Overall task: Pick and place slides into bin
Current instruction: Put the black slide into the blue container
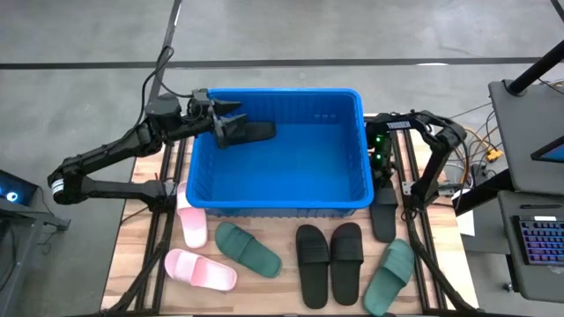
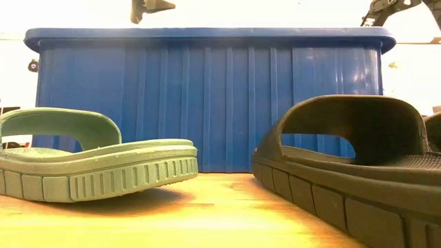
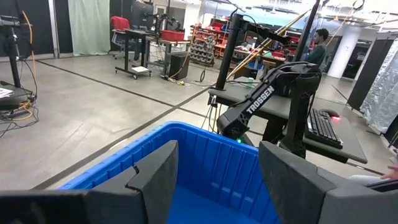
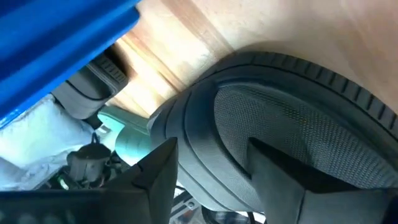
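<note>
The blue bin (image 1: 282,204) stands mid-table. One black slide (image 1: 256,133) lies inside it at the far left. My left gripper (image 1: 227,125) hovers open and empty over that corner; between its fingers the left wrist view (image 3: 217,155) shows only the bin wall. My right gripper (image 1: 385,183) is open, pointing down just right of the bin, over the end of a black slide (image 1: 384,220) that lies on the table. On the near part of the table lie two pink slides (image 1: 201,270), a green slide (image 1: 248,249), a black pair (image 1: 328,262) and another green slide (image 1: 389,275). My right gripper comes down from above on the black slide's rounded end (image 4: 205,124). One finger (image 4: 280,171) stands over the footbed and the other (image 4: 155,177) over the slide's strap. I cannot tell whether they touch it. The slide lies flat on the table.
The bin's right wall (image 4: 62,37) stands close beside my right gripper. Cables and a desk with a keyboard (image 1: 538,238) are off the table's right edge. In the low view a green slide (image 2: 89,162) and a black slide (image 2: 358,165) lie before the bin (image 2: 207,103).
</note>
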### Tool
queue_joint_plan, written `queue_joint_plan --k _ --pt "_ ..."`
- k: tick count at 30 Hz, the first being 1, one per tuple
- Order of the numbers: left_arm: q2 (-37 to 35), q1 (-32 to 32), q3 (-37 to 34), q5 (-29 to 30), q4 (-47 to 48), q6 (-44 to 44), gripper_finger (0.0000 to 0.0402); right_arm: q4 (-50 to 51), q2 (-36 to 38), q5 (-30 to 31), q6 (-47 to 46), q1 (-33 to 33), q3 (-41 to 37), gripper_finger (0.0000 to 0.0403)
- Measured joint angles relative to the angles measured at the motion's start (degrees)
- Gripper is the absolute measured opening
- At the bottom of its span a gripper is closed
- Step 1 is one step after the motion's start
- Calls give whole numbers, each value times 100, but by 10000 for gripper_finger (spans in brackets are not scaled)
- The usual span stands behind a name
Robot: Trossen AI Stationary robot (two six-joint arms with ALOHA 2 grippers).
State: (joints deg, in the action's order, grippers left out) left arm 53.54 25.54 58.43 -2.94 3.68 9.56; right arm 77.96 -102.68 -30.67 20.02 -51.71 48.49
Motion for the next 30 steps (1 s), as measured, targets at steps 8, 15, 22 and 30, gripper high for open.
queue_joint_plan --k 8,15,22,30 --pt "0 0 2 0 -3 2 209 2 -71 3 1 49 0 123" --pt "0 0 2 0 -5 2 209 12 -71 1 -1 49 -2 60" --pt "0 0 2 0 -7 -125 209 40 -72 -12 2 49 8 12" --pt "-5 0 2 0 -13 -258 209 460 148 137 102 46 194 9"
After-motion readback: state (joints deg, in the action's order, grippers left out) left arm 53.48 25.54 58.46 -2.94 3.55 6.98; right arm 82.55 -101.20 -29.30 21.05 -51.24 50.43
